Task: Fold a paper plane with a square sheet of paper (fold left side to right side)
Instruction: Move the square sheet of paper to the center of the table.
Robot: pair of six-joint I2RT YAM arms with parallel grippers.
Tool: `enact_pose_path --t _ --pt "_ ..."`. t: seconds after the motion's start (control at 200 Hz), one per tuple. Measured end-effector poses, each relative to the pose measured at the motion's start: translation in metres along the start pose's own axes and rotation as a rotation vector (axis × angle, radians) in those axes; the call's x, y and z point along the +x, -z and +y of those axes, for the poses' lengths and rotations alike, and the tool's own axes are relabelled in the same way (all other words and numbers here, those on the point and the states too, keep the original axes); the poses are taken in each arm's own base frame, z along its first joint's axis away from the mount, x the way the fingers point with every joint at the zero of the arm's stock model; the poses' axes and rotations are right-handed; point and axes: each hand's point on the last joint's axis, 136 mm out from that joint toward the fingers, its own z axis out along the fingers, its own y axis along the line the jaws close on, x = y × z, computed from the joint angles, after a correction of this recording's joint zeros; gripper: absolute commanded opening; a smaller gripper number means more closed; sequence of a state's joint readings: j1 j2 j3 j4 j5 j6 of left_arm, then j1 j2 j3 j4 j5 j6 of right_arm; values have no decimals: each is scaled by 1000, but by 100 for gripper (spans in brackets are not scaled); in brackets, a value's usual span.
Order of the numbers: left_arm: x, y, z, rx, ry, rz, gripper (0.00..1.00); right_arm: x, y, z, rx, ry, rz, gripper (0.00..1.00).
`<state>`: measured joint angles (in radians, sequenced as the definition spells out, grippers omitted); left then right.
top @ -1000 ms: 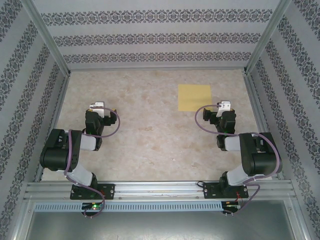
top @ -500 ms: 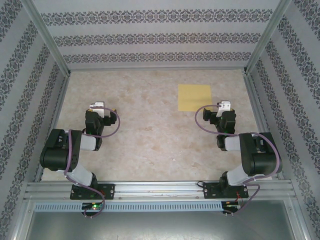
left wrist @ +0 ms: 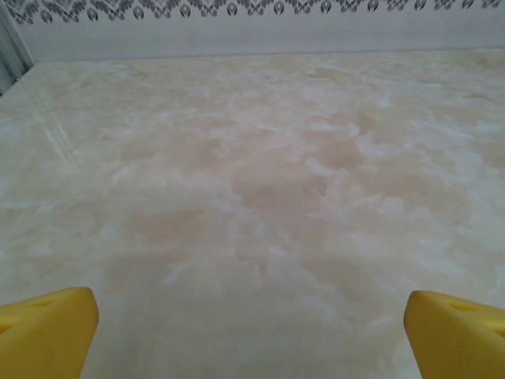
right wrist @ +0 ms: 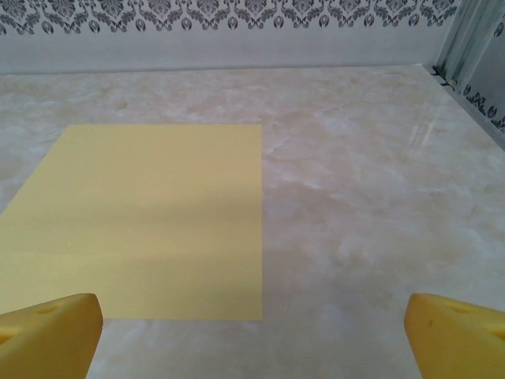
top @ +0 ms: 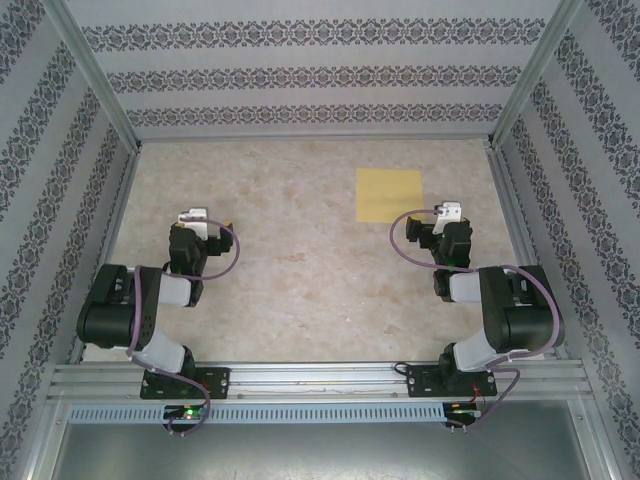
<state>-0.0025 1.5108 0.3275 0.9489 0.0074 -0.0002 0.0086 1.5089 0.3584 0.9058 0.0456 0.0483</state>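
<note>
A: Where does the square sheet of paper [top: 389,195] lie?

B: Flat and unfolded on the table [top: 300,290], in its far right part. It is just beyond the right gripper [top: 450,212] and a little to its left, and well apart from the left gripper [top: 193,215]. No crease shows on it yet

A: How will it handle?

B: It looks thin and very light, limp rather than stiff. It will probably slide on the smooth marbled top at a nudge, and crumple or tear if it is pinched hard. It lies flush, so there is no raised edge to slip a finger under

A: So where should it be taken?

B: Most likely at the left edge or a left corner, since that side has to travel over to the right side. The right side may need pinning down so the sheet does not drift

A: And the claws?

B: Both stand wide open and hold nothing. In the left wrist view the yellow fingers [left wrist: 43,328] sit at the bottom corners over bare table. In the right wrist view the spread is the same, with the sheet ahead of that claw's left finger [right wrist: 47,332]; the overhead view shows its tip overlapping the paper's near right corner

A: Anything different from a second ago?

B: The left arm [top: 110,315] has shifted its big rear link slightly outward and toward the near edge, while its claw has barely moved. The sheet and the right arm [top: 515,320] lie as before
</note>
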Motion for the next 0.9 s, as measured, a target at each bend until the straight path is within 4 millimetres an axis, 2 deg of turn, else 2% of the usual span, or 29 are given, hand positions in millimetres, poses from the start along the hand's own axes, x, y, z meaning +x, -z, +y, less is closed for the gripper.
enact_pose_path --t 0.1,0.26,0.35,0.455,0.63,0.749,0.899 --pt "-26 15 2 -5 12 -46 100 -10 7 -1 7 -4 10 98" --pt "-87 33 5 -10 107 -96 99 -55 19 1 2 -74 -4 98" --pt "-104 41 4 1 179 -87 100 -70 25 6 -20 -132 25 98" --pt "-100 46 -2 32 263 -4 100 -70 29 16 -67 -208 109 98" --pt "-75 51 -24 126 391 174 100 -42 27 46 -176 -352 294 98" --pt "-59 53 -45 215 479 269 100 -23 13 83 -252 -381 428 97" --pt "-43 54 -78 319 544 367 100 -19 -13 118 -300 -370 503 95"
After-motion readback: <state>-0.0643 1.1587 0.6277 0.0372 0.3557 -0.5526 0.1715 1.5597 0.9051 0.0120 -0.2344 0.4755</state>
